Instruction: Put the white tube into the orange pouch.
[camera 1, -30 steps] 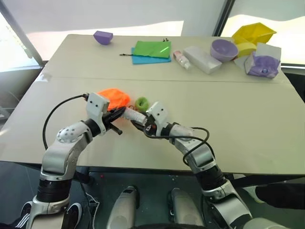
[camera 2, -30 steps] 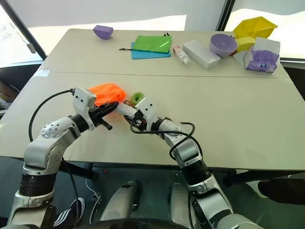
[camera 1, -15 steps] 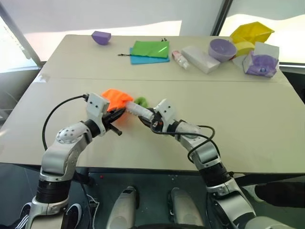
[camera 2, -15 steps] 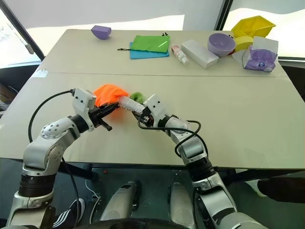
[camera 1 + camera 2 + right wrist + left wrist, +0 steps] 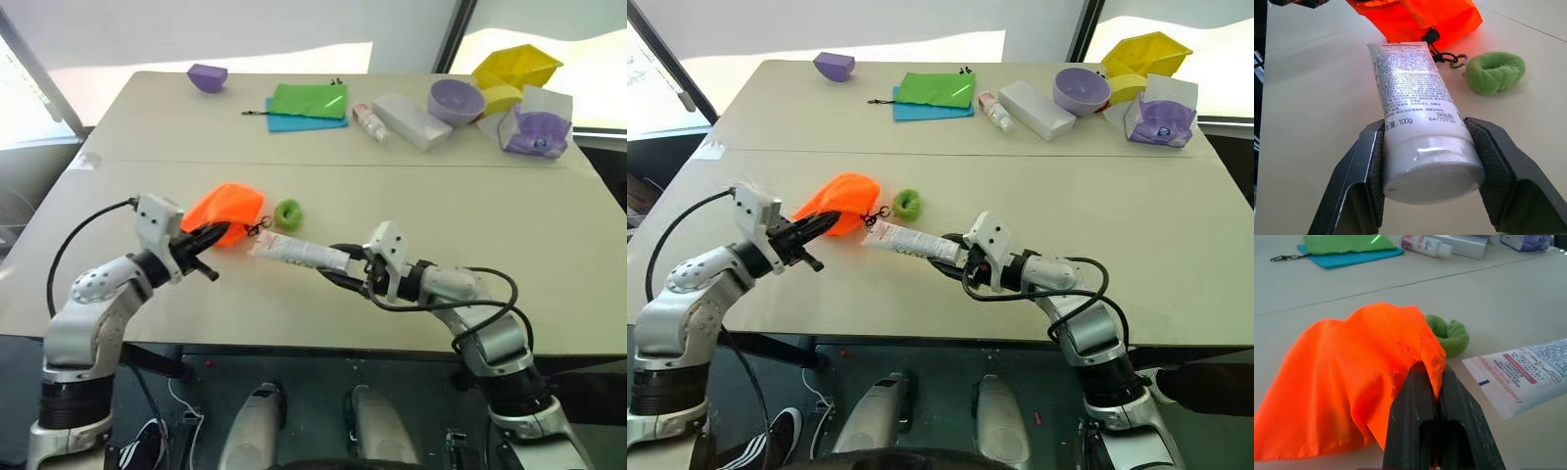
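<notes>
Crimped white tube (image 5: 297,253) withdrawn from soft orange pouch (image 5: 224,209)

Robot test space: pale folding table (image 5: 549,294) strewn with sample bowls (image 5: 460,101), pouches (image 5: 312,100), boxes (image 5: 415,121) beside bright windows.

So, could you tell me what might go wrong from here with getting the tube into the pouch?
The orange pouch looks collapsed; the left gripper pinches only a fold, so the mouth may not open. The white tube, held near its cap by the right gripper, leads with its wide crimped end and could snag the cord near the green pom-pom.
</notes>
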Robot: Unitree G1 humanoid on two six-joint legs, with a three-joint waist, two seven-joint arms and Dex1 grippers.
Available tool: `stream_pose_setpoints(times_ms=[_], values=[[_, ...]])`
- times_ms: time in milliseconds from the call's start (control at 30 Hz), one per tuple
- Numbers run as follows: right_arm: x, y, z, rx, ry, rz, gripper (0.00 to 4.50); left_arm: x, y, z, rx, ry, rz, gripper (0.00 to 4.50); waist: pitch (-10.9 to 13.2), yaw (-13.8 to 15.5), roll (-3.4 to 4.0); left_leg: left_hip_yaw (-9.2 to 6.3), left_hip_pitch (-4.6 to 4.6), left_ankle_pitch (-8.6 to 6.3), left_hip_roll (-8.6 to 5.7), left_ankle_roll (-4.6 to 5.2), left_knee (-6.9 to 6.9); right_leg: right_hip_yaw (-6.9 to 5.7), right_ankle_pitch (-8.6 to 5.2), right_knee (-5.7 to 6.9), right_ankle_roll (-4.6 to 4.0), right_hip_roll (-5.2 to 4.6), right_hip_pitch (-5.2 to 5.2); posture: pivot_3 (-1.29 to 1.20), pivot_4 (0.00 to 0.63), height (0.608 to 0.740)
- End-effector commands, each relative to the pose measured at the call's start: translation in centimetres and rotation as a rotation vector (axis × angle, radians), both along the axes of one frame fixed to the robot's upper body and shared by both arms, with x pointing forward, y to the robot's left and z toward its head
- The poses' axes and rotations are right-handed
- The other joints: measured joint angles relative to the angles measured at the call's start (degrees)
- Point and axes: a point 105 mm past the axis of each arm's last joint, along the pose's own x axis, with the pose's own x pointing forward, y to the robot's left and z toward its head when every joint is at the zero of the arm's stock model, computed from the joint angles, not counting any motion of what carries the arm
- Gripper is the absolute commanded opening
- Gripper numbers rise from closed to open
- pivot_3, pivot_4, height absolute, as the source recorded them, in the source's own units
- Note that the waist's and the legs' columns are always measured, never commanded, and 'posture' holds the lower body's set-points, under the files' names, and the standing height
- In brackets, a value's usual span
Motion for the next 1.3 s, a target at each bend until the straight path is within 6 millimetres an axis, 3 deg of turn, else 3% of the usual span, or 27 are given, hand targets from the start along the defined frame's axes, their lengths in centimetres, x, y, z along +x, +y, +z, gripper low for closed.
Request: stream_pose_setpoints(times_ms=[33, 200, 400, 733, 933, 1100, 1167, 1300], values=[[0.2, 1.4, 1.4, 0.053, -0.067, -0.001, 2.29, -0.2, 0.8, 1.6, -0.111, -0.025, -0.017, 0.00, 0.00, 0.03, 0.00, 0.00, 0.00, 0.00, 0.01, 0.00, 0.01, 0.00, 0.00, 0.00, 0.00, -0.03, 0.01, 0.00, 0.150, 0.740], [0.8, 4.5, 1.2, 0.096, -0.112, -0.020, 2.29, 0.4, 3.1, 1.6, -0.197, 0.036, 0.026, 0.00, 0.00, -0.17, -0.01, 0.01, 0.00, 0.00, -0.01, 0.00, 0.02, 0.01, 0.01, -0.07, 0.01, -0.04, 0.03, 0.00, 0.150, 0.740], [1.0, 6.4, 1.6, 0.128, -0.147, -0.013, 2.29, 1.5, 5.4, 1.6, -0.291, 0.098, 0.100, 0.00, 0.00, -0.10, 0.00, 0.00, 0.00, 0.00, -0.06, 0.00, -0.01, 0.00, 0.11, -0.07, 0.18, -0.01, 0.01, 0.00, 0.150, 0.740], [-0.4, 8.4, 0.7, 0.101, -0.131, 0.088, 2.29, 2.5, 3.5, 2.5, -0.265, 0.084, 0.033, 0.00, -0.01, -0.20, -0.02, -0.01, 0.01, 0.01, -0.06, -0.02, -0.01, 0.00, 0.12, -0.08, 0.17, 0.00, 0.02, 0.00, 0.150, 0.740], [2.0, 8.4, 2.4, 0.172, -0.182, -0.032, 2.29, 2.3, 3.1, 2.0, -0.255, 0.105, 0.014, 0.00, -0.01, -0.32, -0.02, -0.01, 0.02, 0.04, -0.04, -0.07, -0.12, 0.01, 0.14, -0.03, 0.18, 0.06, -0.07, 0.00, 0.150, 0.740], [2.8, 8.4, 2.8, 0.195, -0.185, -0.067, 2.29, 2.2, 3.2, 1.9, -0.252, 0.113, 0.009, 0.00, -0.02, -0.15, -0.03, -0.01, 0.02, 0.06, -0.06, -0.11, -0.13, 0.00, 0.14, -0.01, 0.19, 0.02, -0.05, 0.00, 0.150, 0.740], [3.9, 8.0, 3.2, 0.203, -0.211, -0.135, 2.29, 2.2, 2.5, 2.2, -0.244, 0.112, -0.017, 0.00, -0.02, -0.24, -0.03, 0.00, 0.01, 0.06, -0.08, -0.11, -0.13, 0.01, 0.14, -0.02, 0.19, 0.02, -0.06, 0.00, 0.150, 0.740], [4.1, 7.7, 2.8, 0.196, -0.203, -0.158, 2.29, 2.2, 1.4, 2.7, -0.246, 0.109, -0.056, 0.00, -0.02, -0.24, -0.03, -0.01, 0.02, 0.08, -0.07, -0.13, -0.13, 0.01, 0.14, 0.00, 0.18, 0.03, -0.07, 0.00, 0.150, 0.740]])
